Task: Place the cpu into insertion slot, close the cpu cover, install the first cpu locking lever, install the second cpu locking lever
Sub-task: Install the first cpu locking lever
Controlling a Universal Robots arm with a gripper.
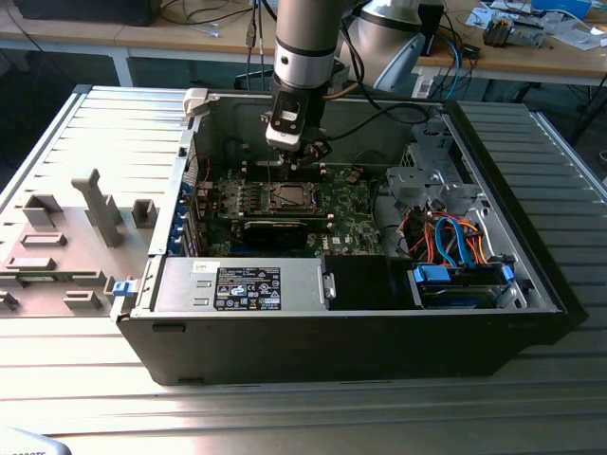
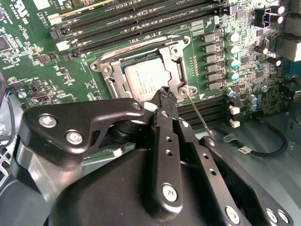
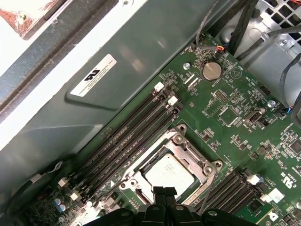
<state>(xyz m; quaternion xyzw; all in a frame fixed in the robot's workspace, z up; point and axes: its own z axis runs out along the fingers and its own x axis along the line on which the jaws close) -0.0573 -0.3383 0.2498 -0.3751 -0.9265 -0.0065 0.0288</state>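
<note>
The cpu [image 2: 145,79] [image 3: 168,170] lies flat in the insertion slot [image 1: 288,196] on the green motherboard, its pale silver top showing. The cpu cover [image 2: 175,60] [image 3: 187,154] lies down around it, framing it through its square window. A thin metal locking lever [image 2: 196,113] [image 3: 209,187] runs along one side of the socket and stands out from it. My gripper [image 2: 164,92] [image 3: 163,190] [image 1: 291,163] hovers at the socket's edge beside that lever. Its fingers are shut, with nothing seen between them.
Long black memory slots [image 3: 127,136] [image 2: 141,21] run alongside the socket. In the exterior view a long black card [image 1: 275,227] lies in front of the socket. The case walls [image 1: 194,152], the power supply [image 1: 242,287] and the drive bay with cables [image 1: 455,242] hem the board in.
</note>
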